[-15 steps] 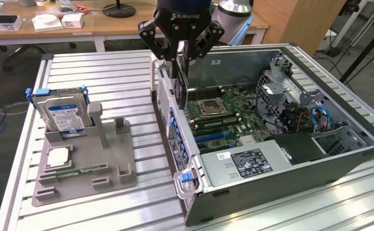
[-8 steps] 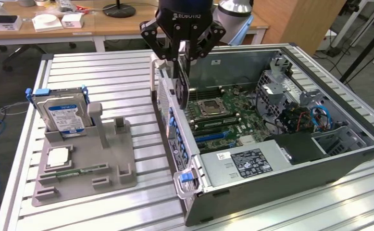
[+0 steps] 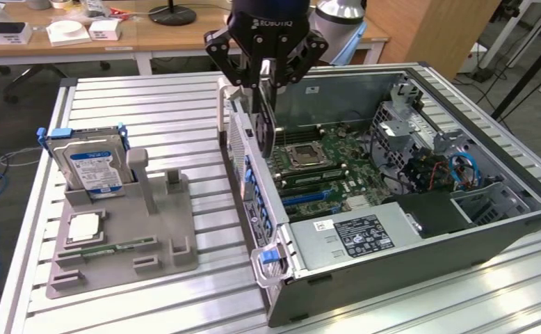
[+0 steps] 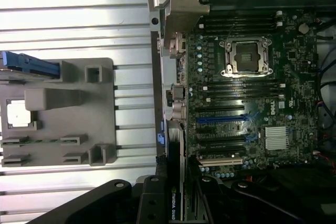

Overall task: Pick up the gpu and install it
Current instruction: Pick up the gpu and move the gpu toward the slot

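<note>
Exterior view: jaws clamped on upright gpu, close beside computer case rear wall.

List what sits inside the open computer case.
A motherboard with its processor socket, blue cables and a labelled box; whatever lies beneath that box is covered.

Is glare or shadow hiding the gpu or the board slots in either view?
Exterior view: glare whitens the table on the exterior view's right; the motherboard is evenly lit; the gpu in the gripper reads dark. Wrist view: table slats glare white, the slots are readable, the gpu's edge sits in shadow.
</note>
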Motion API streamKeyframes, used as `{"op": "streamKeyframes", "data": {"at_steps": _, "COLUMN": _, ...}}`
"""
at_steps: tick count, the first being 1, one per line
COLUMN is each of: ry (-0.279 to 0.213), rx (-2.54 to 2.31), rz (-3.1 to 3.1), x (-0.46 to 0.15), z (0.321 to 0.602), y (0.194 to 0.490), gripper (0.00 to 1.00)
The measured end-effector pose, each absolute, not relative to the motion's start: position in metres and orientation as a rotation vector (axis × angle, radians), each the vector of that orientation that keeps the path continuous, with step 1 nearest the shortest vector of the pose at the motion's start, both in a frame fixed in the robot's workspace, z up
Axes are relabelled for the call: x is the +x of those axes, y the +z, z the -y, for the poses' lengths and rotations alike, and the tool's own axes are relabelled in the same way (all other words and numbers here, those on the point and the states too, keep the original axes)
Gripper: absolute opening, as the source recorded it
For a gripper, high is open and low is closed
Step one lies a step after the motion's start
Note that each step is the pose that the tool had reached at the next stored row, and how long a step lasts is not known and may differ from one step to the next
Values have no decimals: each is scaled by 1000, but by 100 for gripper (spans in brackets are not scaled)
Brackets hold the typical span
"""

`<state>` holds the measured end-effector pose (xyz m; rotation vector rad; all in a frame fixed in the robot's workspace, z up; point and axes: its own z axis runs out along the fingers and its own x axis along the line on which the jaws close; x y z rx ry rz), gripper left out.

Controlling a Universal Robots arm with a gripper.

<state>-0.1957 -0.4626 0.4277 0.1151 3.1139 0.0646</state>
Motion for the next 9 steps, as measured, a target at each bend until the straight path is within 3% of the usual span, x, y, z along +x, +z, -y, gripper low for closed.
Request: {"op": "streamKeyframes", "data": {"at_steps": 9, "ry": 65, "rx": 115, "rz": -3114, "x": -193, "z": 463, "y": 428, "gripper": 26}}
